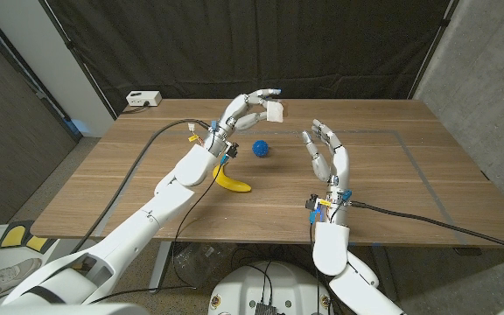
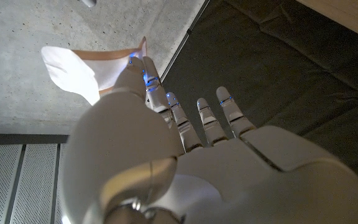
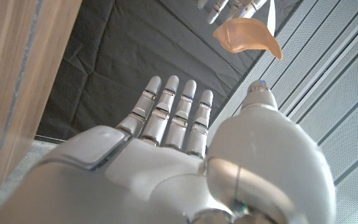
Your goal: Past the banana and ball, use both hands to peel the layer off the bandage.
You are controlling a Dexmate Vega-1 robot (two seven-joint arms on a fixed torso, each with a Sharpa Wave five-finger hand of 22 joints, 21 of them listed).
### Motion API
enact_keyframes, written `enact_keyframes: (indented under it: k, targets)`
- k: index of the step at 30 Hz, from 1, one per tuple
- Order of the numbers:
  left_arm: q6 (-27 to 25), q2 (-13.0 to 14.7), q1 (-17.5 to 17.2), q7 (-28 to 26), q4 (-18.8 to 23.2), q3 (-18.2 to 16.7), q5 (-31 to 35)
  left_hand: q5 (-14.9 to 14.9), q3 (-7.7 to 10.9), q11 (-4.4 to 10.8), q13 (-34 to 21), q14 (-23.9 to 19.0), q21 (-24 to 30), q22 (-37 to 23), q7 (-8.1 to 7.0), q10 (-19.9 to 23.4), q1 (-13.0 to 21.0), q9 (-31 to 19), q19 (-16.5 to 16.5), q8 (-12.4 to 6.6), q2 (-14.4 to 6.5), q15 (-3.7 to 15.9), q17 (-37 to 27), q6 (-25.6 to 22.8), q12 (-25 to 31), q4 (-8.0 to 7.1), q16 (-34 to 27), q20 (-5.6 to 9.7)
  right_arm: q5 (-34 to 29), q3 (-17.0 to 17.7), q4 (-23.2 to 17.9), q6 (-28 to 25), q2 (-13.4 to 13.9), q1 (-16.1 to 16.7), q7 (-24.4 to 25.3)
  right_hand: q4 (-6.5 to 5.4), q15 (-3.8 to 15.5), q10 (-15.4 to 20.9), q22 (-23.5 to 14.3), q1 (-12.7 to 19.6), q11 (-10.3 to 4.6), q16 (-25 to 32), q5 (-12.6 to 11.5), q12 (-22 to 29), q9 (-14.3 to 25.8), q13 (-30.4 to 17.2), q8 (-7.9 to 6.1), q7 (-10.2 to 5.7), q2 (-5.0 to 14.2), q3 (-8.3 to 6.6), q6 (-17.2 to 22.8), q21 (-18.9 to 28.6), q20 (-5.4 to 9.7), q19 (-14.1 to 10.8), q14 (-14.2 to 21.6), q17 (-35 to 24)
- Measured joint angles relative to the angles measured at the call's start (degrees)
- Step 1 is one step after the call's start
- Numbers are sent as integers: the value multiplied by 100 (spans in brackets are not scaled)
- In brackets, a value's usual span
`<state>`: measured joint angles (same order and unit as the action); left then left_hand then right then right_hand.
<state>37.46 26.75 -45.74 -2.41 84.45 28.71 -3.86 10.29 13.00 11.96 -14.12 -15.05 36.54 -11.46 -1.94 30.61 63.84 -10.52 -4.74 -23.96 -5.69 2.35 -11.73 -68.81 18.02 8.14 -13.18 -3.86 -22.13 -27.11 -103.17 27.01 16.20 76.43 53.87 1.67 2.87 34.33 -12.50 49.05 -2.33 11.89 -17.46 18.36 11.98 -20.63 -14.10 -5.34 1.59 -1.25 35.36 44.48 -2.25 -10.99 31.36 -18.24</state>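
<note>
Left hand (image 1: 250,108) pinches the bandage (image 1: 275,112) in the air above the counter's (image 1: 392,188) far middle, past the ball (image 1: 262,148) and banana (image 1: 230,180). Right hand (image 1: 324,149) holds nothing, fingers spread. The bandage looks light, floppy and sticky; best to pinch the loose backing corner.

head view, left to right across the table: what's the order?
white box at the far left edge → banana → left hand holding the bandage (ball lies on the table under that stretch) → right hand, holding nothing.
</note>
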Motion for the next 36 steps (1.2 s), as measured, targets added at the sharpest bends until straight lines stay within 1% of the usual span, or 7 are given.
enact_keyframes:
  k: [6,12,19,22,27,33,36]
  targets:
    - [-137,47,-60,-307,156,0,423,0,0,10,0,0,1,0,0,52,0,2,0,-5,0,0,0,-22,0,0,12,0,-451,5,-136,-227,-140,90,332,15,9,208,26,2,-27,45,0,134,-27,0,-95,-28,2,15,283,74,-43,-44,123,0]
    - [-280,88,-122,-580,308,25,832,-1,-1,10,29,0,1,0,20,52,0,2,2,-5,1,0,0,-41,0,0,12,-2,-763,-47,-348,-672,-221,197,543,46,9,269,26,-1,-26,45,-44,156,-27,-27,-95,19,-1,46,374,74,-43,-44,123,1]
    - [-403,138,-154,-763,468,103,1160,-7,-1,10,29,0,1,0,10,52,-1,1,5,-5,4,0,0,-51,0,0,44,0,-938,-122,-604,-1274,-233,304,607,7,9,310,26,-100,15,45,-44,200,-54,-27,-116,76,-100,119,469,74,-105,19,123,1]
    - [-434,150,-154,-840,509,139,1294,-16,10,10,29,0,1,0,-1,52,30,1,26,-4,78,0,0,-63,-1,-11,56,20,-991,-168,-745,-1601,-240,357,626,-1,29,427,50,-145,21,45,-44,283,-53,-35,-166,89,-146,157,619,74,-131,45,212,1]
    - [-461,150,-154,-959,556,200,1489,-16,16,10,29,1,1,0,-9,52,29,-1,26,-3,77,0,0,-71,-1,-17,56,20,-1059,-243,-922,-2109,-242,414,668,-9,26,652,53,-148,-25,94,-48,425,-53,-52,-285,105,-150,197,972,74,-135,50,369,-3]
    - [-477,131,-139,-1069,585,271,1663,-17,32,10,28,1,1,-1,-9,52,19,-2,15,5,85,0,0,-71,-1,0,56,30,-1090,-317,-1087,-2580,-213,455,687,-9,39,720,53,-148,-48,94,-78,483,-53,-80,-288,95,-150,197,1103,114,-135,49,442,-26]
    - [-477,126,-126,-1069,592,306,1663,-17,32,10,28,1,0,-1,13,52,-3,-3,15,6,107,-1,0,-93,-1,0,56,30,-1093,-317,-1087,-2719,-213,455,698,-6,60,786,53,-131,-53,127,-100,507,-53,-80,-332,88,-133,193,1152,116,-135,50,465,-26]
